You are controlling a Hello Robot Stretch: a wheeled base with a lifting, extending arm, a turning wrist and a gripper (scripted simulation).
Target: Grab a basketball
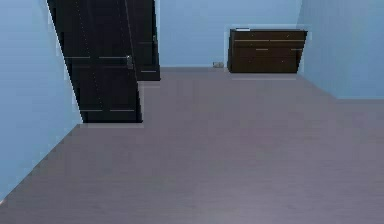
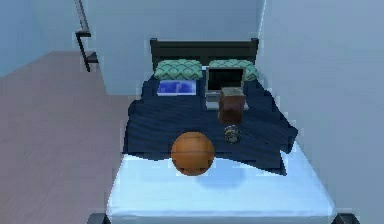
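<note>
Soft, even light, moderately bright — shadows faint, diffuse.

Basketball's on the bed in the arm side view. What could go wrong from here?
1. The basketball rests on a soft bed, near the edge of a rumpled dark blanket. A glancing touch from the claw could roll it away, possibly off the mattress.
2. A small round object and a brown box lie just past the ball, toward the pillows. Reaching too far may knock them.
</note>
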